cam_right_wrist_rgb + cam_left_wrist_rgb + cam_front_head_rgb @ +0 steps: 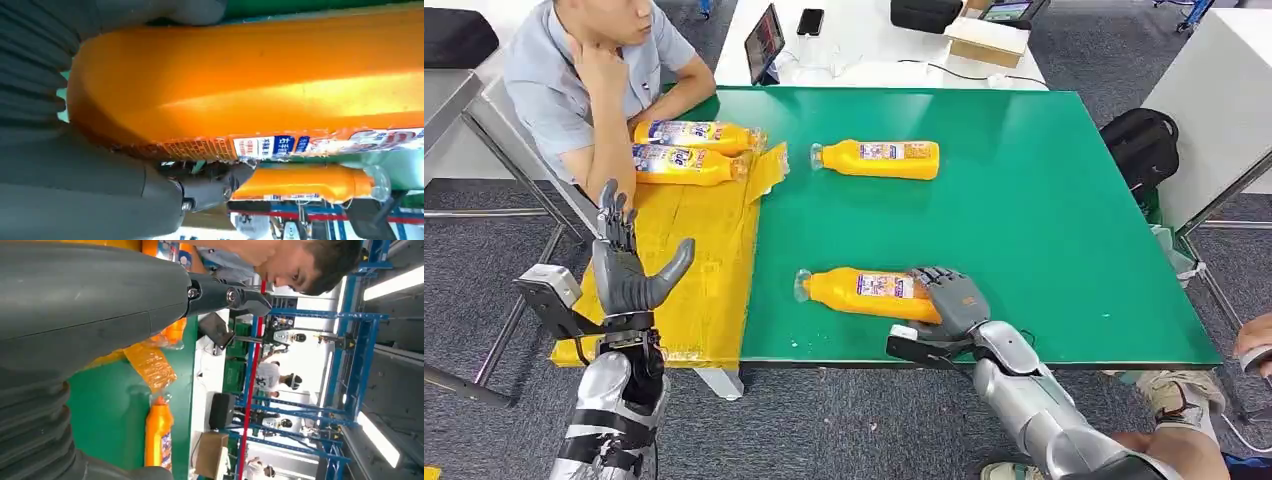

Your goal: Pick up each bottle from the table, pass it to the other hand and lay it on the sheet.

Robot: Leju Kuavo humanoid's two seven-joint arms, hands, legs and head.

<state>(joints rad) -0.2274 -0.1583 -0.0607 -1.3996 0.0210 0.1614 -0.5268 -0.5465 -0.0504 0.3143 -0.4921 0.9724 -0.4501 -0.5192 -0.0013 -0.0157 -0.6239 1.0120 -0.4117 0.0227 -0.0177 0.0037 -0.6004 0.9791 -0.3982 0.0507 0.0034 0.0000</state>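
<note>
Counter (1044,220): green top, seen from the head view; a yellow sheet (694,260) is laid over its left end.
Near bottle (864,291): orange, lying on its side close to the counter's front edge, clear cap turned toward the sheet, base under the right robot hand.
Right robot hand (951,297): fingers are laid over the base end of the near bottle and the thumb sits against the front side — in the right wrist view the bottle body (250,85) is pressed against the palm. The bottle is seen resting on the green surface; how firmly it is gripped cannot be told.
Left robot hand (629,265): held upright over the front part of the sheet, fingers extended, thumb spread to the side — nothing is held.
Far bottle (879,158): orange, on its side on the bare green top, well apart from the near one, cap toward the sheet.
Bottles on sheet: two more (694,134) (684,164) are lying side by side at the sheet's far end, just beside each other.
Person (589,70): seated at the far left corner, one forearm resting by the two bottles.
</note>
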